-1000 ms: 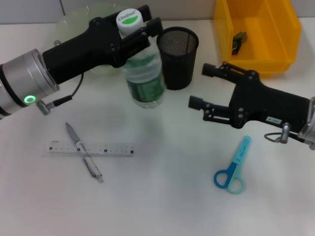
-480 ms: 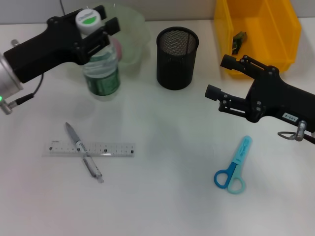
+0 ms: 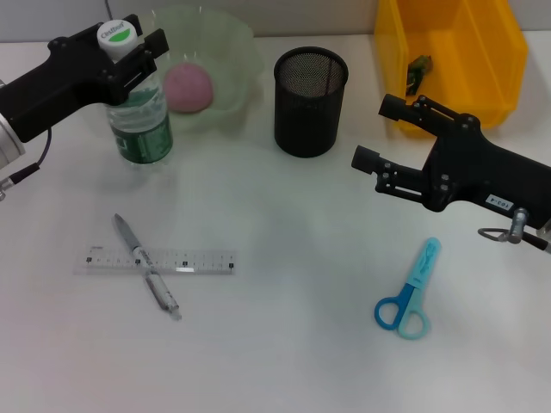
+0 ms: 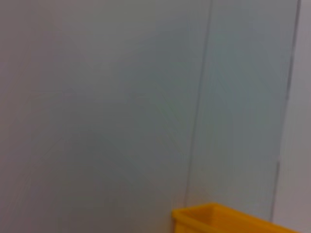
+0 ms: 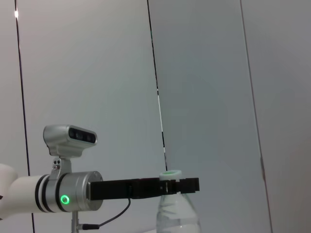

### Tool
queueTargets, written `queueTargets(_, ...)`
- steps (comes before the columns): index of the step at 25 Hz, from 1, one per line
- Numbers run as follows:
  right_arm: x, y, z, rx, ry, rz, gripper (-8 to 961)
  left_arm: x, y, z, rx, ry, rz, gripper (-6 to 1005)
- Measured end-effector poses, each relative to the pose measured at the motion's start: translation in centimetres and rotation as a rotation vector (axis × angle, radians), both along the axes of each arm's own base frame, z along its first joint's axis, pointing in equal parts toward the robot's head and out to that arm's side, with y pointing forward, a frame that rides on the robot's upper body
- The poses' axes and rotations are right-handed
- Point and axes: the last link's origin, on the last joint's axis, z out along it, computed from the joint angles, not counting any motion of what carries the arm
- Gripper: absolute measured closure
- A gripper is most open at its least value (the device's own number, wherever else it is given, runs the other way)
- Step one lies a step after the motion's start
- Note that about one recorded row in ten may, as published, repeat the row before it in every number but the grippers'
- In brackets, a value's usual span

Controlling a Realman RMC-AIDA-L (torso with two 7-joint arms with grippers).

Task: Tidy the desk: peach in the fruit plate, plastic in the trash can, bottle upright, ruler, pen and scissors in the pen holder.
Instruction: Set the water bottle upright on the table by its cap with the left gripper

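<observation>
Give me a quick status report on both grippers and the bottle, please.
Left gripper shut on bottle, upright beside fruit plate. Right gripper open, empty, near pen holder. Ruler, pen, scissors untouched on desk.

The head camera looked down over the whole desk (image 3: pixel 284 344). The right wrist camera faced left, level, sharing the bottle (image 3: pixel 138 120) (image 5: pixel 177 216). The left wrist camera faced the wall (image 4: pixel 121 107).

Bottle (image 3: pixel 138 120) upright at bench (image 3: pixel 284 344) far left, fruit plate (image 3: pixel 232 52) just right of it – peach (image 3: pixel 188 86) inside. Pen holder (image 3: pixel 310 101) centre rear; trash can (image 3: pixel 456 60) far right rear. Pen (image 3: pixel 145 265) lies across ruler (image 3: pixel 159 261), front left. Scissors (image 3: pixel 409 292) front right.
</observation>
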Motion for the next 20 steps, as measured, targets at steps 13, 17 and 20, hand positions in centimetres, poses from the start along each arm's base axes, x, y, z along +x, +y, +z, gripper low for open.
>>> queueTargets(13,0.12,0.15,0.13,0.011,0.022,-0.019,131,-0.55,0.54,-0.25,0.036,0.036,0.041,545)
queueTargets(17,0.00,0.30,0.04,0.006,0.025,-0.018,131,-0.73,0.51,-0.26,0.038,0.039,0.048,541)
queueTargets(20,-0.05,0.36,0.03,0.005,0.025,-0.017,131,-0.73,0.50,-0.28,0.037,0.040,0.048,539)
